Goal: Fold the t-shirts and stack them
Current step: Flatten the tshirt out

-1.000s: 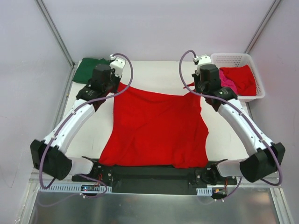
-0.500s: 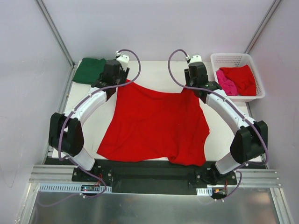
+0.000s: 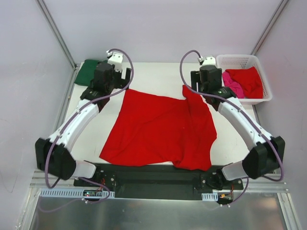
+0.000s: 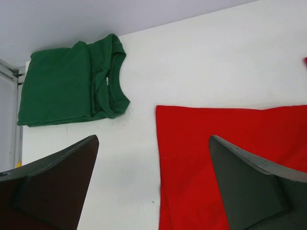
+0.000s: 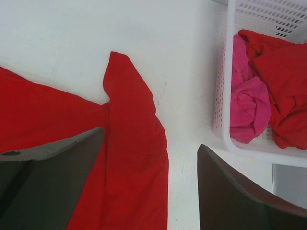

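My left claw [image 4: 152,142] stands wide open with nothing between its fingers. Under it lie bare white table [image 3: 158,74] and the far left corner of the bright red t-shirt [image 3: 160,127]. My right claw [image 5: 151,139] is spread wide too and holds nothing. It hangs over the same shirt's far right corner, where a sleeve [image 5: 127,91] pokes out toward the back of the table.

The bright red t-shirt lies spread across the middle of the table, flat along its far edge and rumpled at its near right hem. Beyond my left claw the dark green t-shirt [image 4: 67,84] sits folded in the far left corner, apart from the red cloth. Right of my right claw a white lattice basket [image 5: 221,86] holds a crumpled pink t-shirt [image 5: 247,108] and a second red t-shirt [image 5: 283,81].
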Available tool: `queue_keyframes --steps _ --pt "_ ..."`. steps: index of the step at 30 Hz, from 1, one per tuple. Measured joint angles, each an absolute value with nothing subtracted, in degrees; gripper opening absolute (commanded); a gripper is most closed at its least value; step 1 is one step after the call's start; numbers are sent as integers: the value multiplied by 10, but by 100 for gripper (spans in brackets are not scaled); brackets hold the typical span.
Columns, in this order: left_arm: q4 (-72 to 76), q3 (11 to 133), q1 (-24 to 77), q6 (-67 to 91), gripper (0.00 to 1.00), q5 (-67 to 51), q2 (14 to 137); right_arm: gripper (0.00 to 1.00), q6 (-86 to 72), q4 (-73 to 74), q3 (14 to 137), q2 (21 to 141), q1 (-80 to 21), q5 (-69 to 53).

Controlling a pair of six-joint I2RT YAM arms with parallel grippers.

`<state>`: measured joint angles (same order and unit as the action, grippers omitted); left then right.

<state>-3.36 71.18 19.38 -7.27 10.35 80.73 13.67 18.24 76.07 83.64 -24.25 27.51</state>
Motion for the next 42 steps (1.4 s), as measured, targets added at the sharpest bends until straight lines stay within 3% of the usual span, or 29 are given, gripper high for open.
queue_keyframes --steps 5,9,17,29,42 --pt "-55 647 194 -24 99 45 686 84 96 220 717 735 -243 274" --pt "-67 601 198 8 99 13 664 84 60 260 681 677 -244 261" --pt "-90 595 207 36 99 -31 794 84 -21 326 614 645 -245 212" --pt "-93 720 204 23 96 -71 983 84 -149 350 538 617 -245 124" --pt "-84 715 136 24 95 -101 1001 84 -157 340 519 699 -161 92"
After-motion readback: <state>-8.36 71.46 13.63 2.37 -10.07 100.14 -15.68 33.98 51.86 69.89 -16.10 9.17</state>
